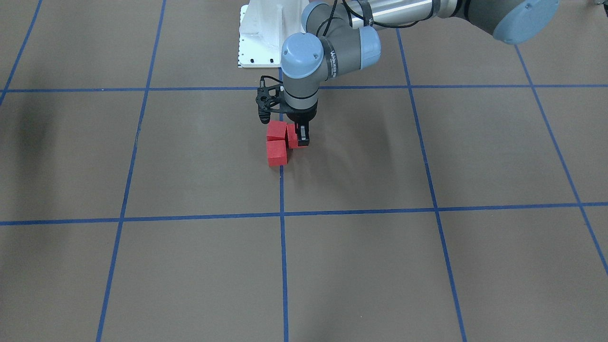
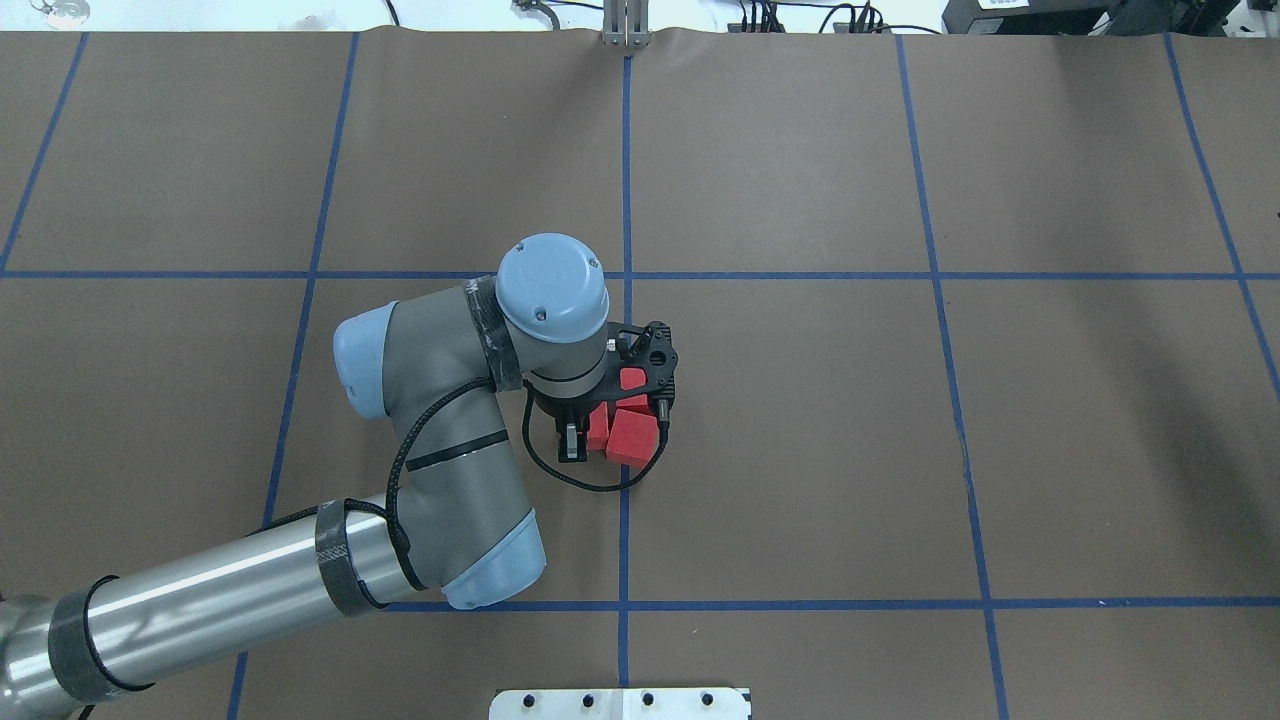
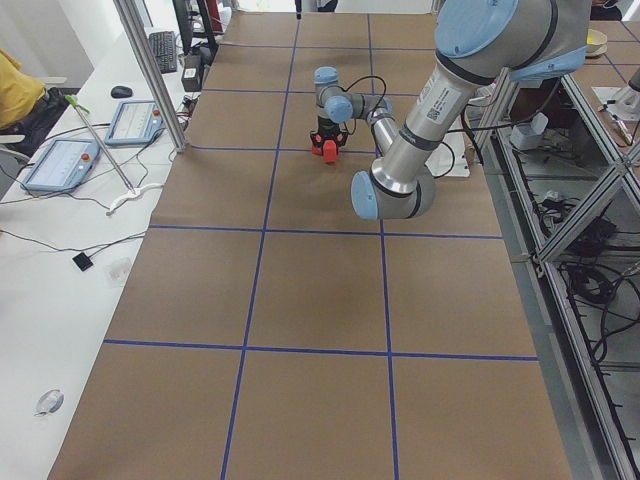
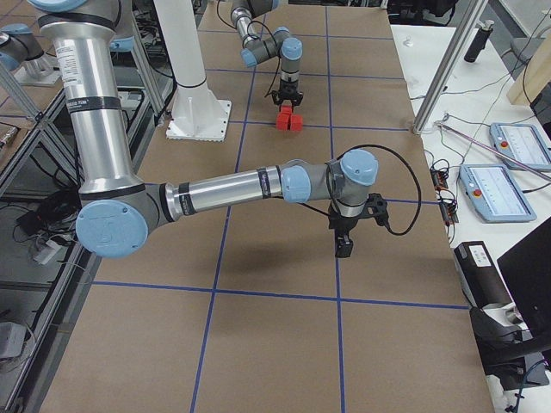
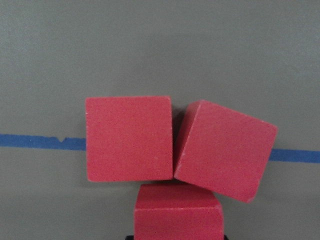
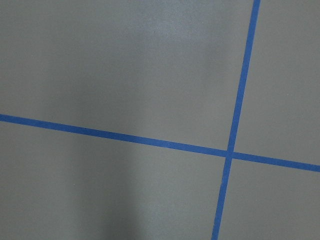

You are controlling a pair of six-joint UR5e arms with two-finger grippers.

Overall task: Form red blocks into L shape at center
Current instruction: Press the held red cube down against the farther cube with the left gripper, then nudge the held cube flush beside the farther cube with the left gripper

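Three red blocks cluster on the central blue line at the center (image 2: 627,300) of the brown surface. Two lie side by side along the line: one square to it (image 5: 129,138), the other (image 5: 225,149) twisted, touching it at a corner. The third block (image 5: 177,212) sits against their joint, to one side of the line. My left gripper (image 1: 297,137) stands straight down over this third block (image 1: 291,137), shut on it at table level. My right gripper (image 4: 344,245) hangs well above bare surface far from the blocks, wide open.
The white robot base plate (image 2: 620,705) lies at the table's edge behind the blocks. Side benches carry tablets (image 3: 60,165) and cables, with an aluminium post (image 4: 439,77) by the table edge. A person's yellow sleeve (image 3: 15,90) shows at far left.
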